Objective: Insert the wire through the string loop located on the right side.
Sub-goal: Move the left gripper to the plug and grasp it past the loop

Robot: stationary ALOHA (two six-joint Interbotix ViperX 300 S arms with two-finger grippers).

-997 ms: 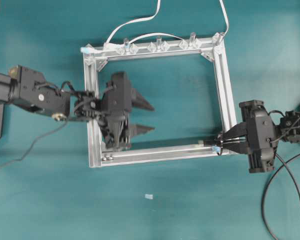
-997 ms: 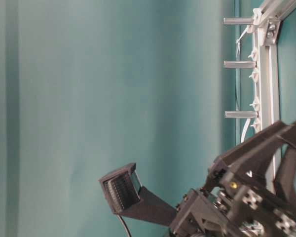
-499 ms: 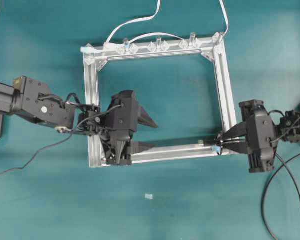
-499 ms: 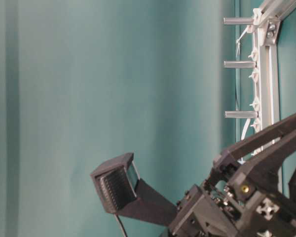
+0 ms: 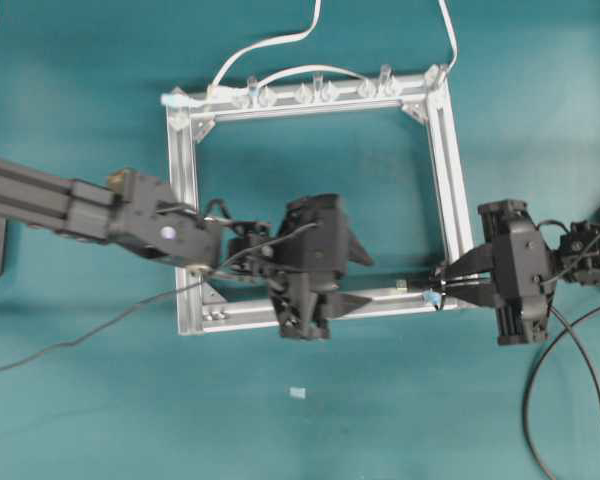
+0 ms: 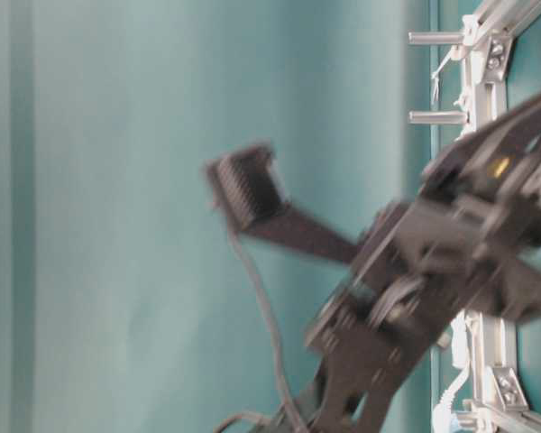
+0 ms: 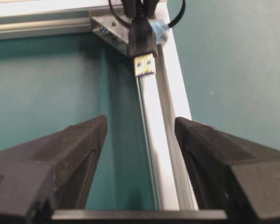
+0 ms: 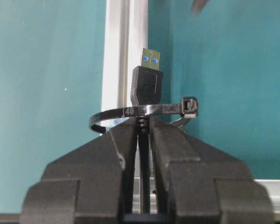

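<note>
From above, the left gripper (image 5: 355, 280) had its jaws wide apart over the square silver metal frame (image 5: 184, 200). The right gripper (image 5: 450, 283) sat at the frame's right corner. In the right wrist view, its jaws were squeezed on the thin black wire with a metal-tipped plug (image 8: 147, 81), poking through a thin black loop (image 8: 140, 112).

A blurred black gripper (image 6: 343, 225) fills the lower right, with its ribbed wrist camera sticking out up and left. Behind it, the aluminium frame (image 6: 483, 90) with small pegs (image 6: 435, 117) stands along the right edge.
</note>
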